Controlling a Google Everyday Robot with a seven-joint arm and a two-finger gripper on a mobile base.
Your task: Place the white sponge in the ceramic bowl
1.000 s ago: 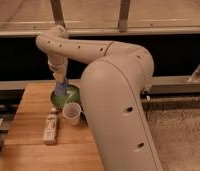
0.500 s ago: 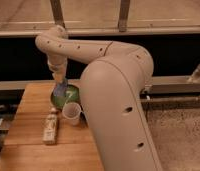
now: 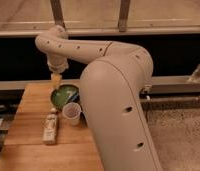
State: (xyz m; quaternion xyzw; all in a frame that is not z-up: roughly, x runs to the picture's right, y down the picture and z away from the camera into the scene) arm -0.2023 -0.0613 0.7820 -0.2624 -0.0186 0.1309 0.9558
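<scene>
The pincer [image 3: 56,81] hangs over the far rim of the bowl [image 3: 63,96]; I cannot tell how it is set. I cannot find the sponge. Just below sits the cup [image 3: 72,113], then the bottle [image 3: 50,128]. The desk [image 3: 23,145] has room near its front edge.

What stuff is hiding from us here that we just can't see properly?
- The white sponge: nowhere to be made out in the camera view.
- The tool, hanging just above the ceramic bowl: too blurry to see clearly.
- The bowl's right side: hidden behind the big arm.
- The wooden table: its right part is covered by the arm, its bottom cut off by the picture edge.
- The white bottle: label too small to read.
</scene>
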